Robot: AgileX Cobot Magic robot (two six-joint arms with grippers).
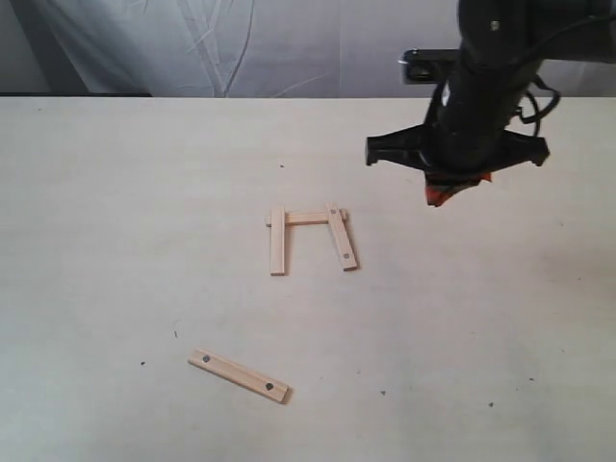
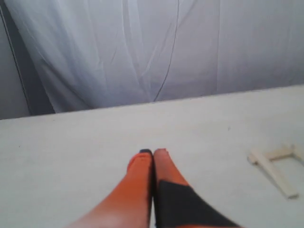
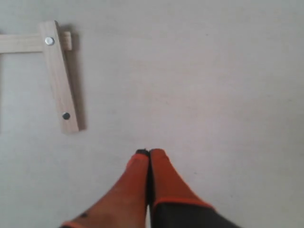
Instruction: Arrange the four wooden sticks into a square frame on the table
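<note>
Three wooden sticks form an open-bottomed U on the table: a left stick, a top stick and a slanted right stick with dark dots. The fourth stick lies apart, nearer the front, tilted. My right gripper hangs shut and empty to the right of the U. In the right wrist view its orange fingers are pressed together, with the dotted stick off to one side. My left gripper is shut, holding nothing; the U of sticks lies far from it.
A white cloth backdrop hangs behind the table's far edge. A few tiny dark specks dot the tabletop. The left arm does not show in the exterior view.
</note>
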